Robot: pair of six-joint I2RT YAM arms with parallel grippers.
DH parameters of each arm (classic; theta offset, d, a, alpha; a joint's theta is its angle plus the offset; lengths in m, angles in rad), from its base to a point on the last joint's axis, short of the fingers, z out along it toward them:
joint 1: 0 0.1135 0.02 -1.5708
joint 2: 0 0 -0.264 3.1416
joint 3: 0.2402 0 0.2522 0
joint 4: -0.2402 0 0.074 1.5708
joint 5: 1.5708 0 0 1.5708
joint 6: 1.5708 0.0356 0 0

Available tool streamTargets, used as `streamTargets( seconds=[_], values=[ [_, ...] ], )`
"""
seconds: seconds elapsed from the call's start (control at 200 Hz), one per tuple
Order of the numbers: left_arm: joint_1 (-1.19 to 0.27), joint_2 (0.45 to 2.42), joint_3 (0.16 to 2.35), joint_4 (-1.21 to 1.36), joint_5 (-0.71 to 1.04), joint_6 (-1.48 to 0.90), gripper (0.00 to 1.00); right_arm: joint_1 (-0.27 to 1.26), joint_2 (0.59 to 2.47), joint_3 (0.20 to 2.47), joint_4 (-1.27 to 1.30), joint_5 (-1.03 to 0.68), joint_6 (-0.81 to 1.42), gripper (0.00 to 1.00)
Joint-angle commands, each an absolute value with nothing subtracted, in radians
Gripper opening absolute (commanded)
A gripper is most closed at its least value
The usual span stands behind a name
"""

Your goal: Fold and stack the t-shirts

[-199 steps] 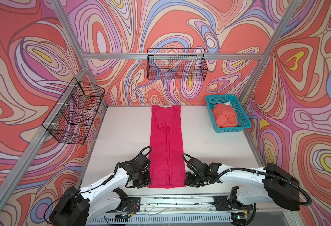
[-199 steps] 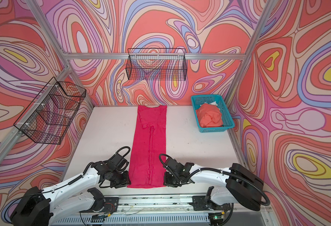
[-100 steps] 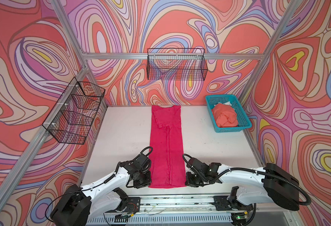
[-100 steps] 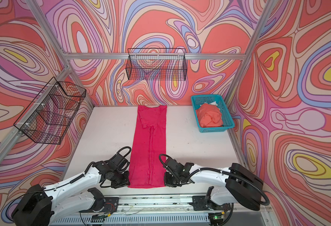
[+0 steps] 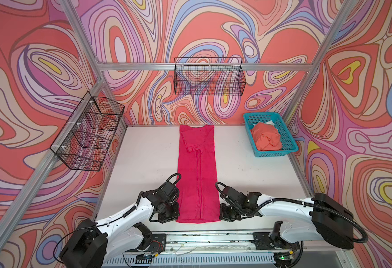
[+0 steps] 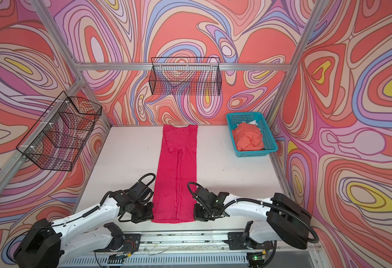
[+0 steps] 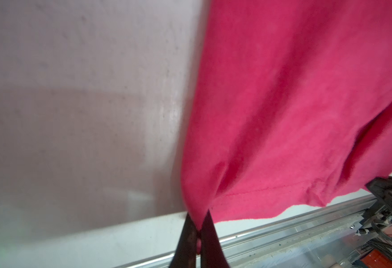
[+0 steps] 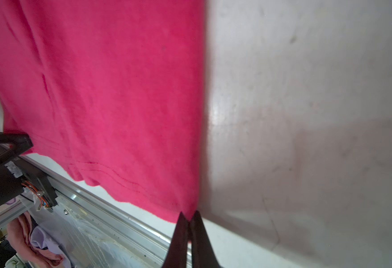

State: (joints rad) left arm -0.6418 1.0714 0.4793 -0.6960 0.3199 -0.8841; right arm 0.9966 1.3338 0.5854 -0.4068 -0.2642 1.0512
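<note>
Down the middle of the desk (image 5: 144,160) sits the magenta tee (image 5: 196,171), folded lengthwise into a long narrow strip. Its collar end is right up against the back edge and its hem stops just short of the front edge, with a sleeve flap folded in over the back part.

Both arms come off the rail (image 5: 213,239) along the front edge, stretched low and bent inward, one wrist at each front corner of the strip. The left arm (image 5: 125,213) is at the left corner and the right arm (image 5: 283,206) at the right. The left gripper (image 7: 199,228) is pinched tight on the hem corner: its dark fingers (image 7: 186,236) meet with pink cloth squeezed between them, and the fabric puckers up around the pinch. The right gripper (image 8: 189,218) is closed the same way on the other hem corner, fingers (image 8: 179,232) together on the very edge of the cloth.

From the top views you can't see either set of fingertips, since the gripper bodies cover them.

Over in the back right corner, the coral tee (image 5: 268,139) is bunched up inside the teal basket (image 5: 292,148), too crumpled to tell sleeves from body. Something white pokes out behind it, hard to make out.
</note>
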Motion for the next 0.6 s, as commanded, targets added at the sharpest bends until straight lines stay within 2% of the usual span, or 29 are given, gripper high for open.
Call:
streamTargets(
  seconds=[0.0,0.21,0.596],
  values=[
    [-0.646,1.086,0.562,-0.757,0.293,-0.865,0.00,0.998,1.325,0.651,-0.477,-0.211,1.034,0.00],
    [-0.622,1.123,0.664,-0.804,0.291,-0.823,0.00,0.931,1.292,0.735,-0.592,-0.171,0.976,0.00],
    [-0.461,1.300,0.915,-0.868,0.355,-0.643,0.00,0.755,1.351,0.863,-0.634,-0.221,0.808,0.00]
  ],
)
